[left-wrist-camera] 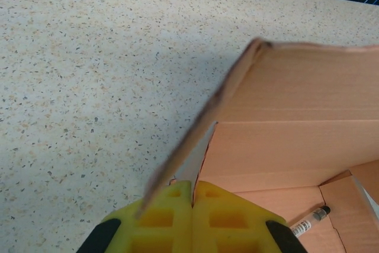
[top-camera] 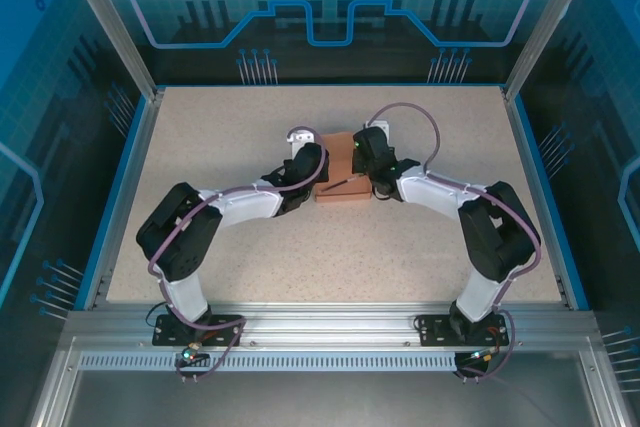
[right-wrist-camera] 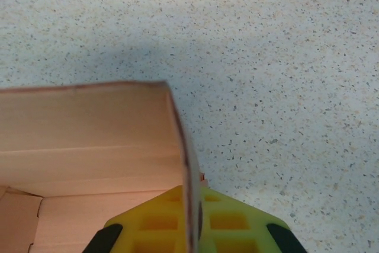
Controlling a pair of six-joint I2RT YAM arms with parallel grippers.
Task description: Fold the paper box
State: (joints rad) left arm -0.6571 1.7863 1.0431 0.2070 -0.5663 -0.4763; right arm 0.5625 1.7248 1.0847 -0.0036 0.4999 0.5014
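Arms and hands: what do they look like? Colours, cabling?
Left arm and right arm: black joints, white link shells, a lilac cable looping along each, black base plates. Left hand and right hand: yellow pads moulded with square pockets, on black holders.

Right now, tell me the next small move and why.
Probably swing both grippers together toward the front to fold the raised lid over the box; they hold the lid by its side flaps.
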